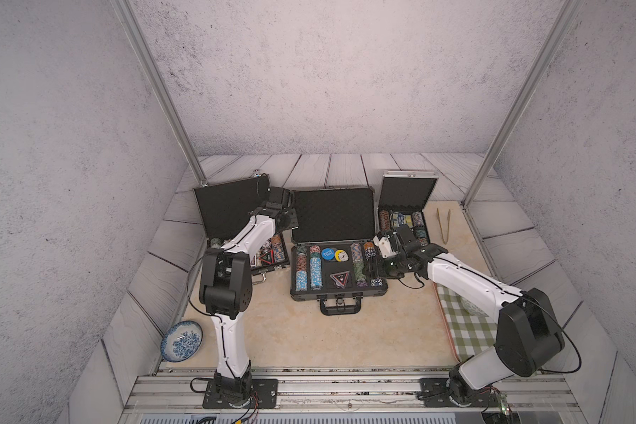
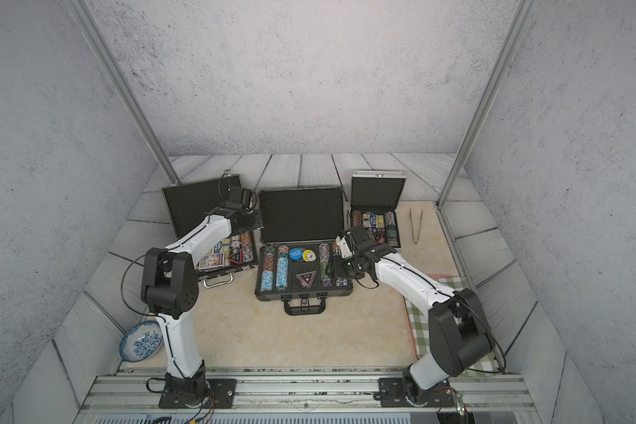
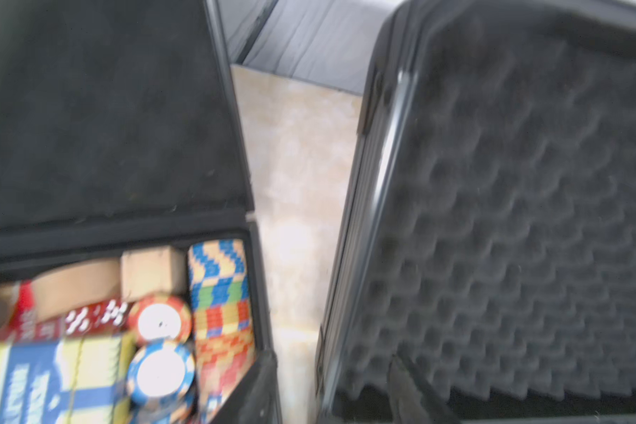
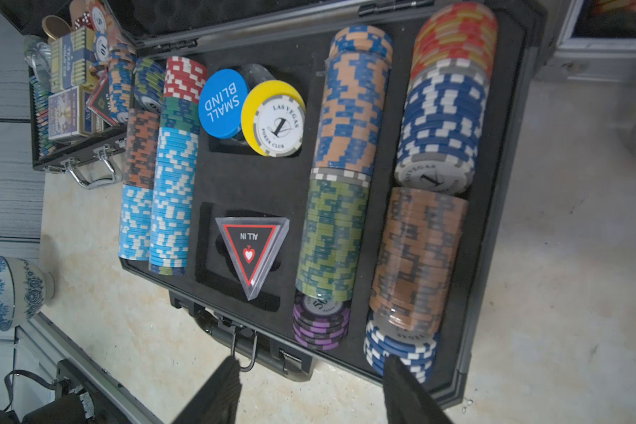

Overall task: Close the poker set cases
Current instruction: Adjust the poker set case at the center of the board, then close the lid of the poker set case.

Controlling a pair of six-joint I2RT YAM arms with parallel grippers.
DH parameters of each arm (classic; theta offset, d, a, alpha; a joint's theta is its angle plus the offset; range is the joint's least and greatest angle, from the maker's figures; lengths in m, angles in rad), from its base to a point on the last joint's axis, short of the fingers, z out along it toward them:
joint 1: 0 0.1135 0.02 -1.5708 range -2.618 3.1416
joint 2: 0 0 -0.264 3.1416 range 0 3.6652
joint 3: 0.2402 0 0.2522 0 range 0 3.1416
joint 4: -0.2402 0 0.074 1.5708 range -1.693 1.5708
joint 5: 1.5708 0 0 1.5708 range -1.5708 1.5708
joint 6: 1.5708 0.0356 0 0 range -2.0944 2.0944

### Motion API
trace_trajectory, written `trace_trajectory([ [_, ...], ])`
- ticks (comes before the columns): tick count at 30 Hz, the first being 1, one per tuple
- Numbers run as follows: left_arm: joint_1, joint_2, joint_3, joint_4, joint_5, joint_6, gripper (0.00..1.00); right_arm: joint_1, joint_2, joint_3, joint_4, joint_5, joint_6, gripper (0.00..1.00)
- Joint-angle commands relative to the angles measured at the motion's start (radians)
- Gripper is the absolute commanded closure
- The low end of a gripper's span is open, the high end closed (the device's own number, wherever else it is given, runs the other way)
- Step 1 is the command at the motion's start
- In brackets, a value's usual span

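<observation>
1. Okay, all three cases sit wide open on the beige marbled tabletop [image 1: 346, 337]: the large dark-grey ribbed case with black corners [image 1: 338, 293] at 12 o'clock, the flat black textured case with metal handle [image 1: 221, 209] at 10, and the small silver aluminium case [image 1: 410, 175] at 2.
2. The left gripper [image 1: 281, 198] hangs by the grey case's foam-lined lid [image 1: 333, 214], near its 10 o'clock corner. Half open; closing or not, can't tell.
3. The right gripper [image 4: 311, 363] hovers over that case's 3 o'clock side, fingers spread, pinching nothing.
4. Best bet is probably to hook behind the lid's top edge and tip it forward slowly, clearing the right gripper out first so it doesn't get clamped.
</observation>
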Motion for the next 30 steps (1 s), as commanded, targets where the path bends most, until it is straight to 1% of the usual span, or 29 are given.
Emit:
trace_trajectory([
  [1,0.016,0.038,0.048,0.037,0.014,0.028,0.51,0.017,-0.037,-0.01,0.008,0.002,0.015,0.36],
  [6,0.028,0.087,0.094,0.068,0.048,0.03,0.57,0.04,-0.029,-0.024,0.027,0.006,0.027,0.37],
  [8,0.03,0.101,0.111,0.078,0.066,0.039,0.62,0.05,-0.022,-0.023,0.031,0.007,0.032,0.36],
  [14,0.03,0.097,0.1,0.148,0.147,0.09,0.75,0.065,-0.012,-0.041,0.052,0.006,0.047,0.36],
  [16,0.029,0.093,0.088,0.164,0.167,0.104,0.78,0.065,-0.01,-0.048,0.058,0.004,0.052,0.36],
  [20,0.03,0.082,0.063,0.183,0.159,0.118,0.84,0.065,-0.019,-0.062,0.062,0.007,0.055,0.36],
  [23,0.03,0.064,0.039,0.198,0.16,0.127,0.91,0.066,-0.027,-0.072,0.063,0.013,0.056,0.36],
  [28,0.028,-0.008,-0.057,0.3,0.161,0.145,0.93,0.065,-0.031,-0.089,0.077,0.022,0.065,0.36],
  [30,0.028,-0.04,-0.103,0.346,0.157,0.154,0.96,0.066,-0.033,-0.099,0.088,0.026,0.071,0.36],
])
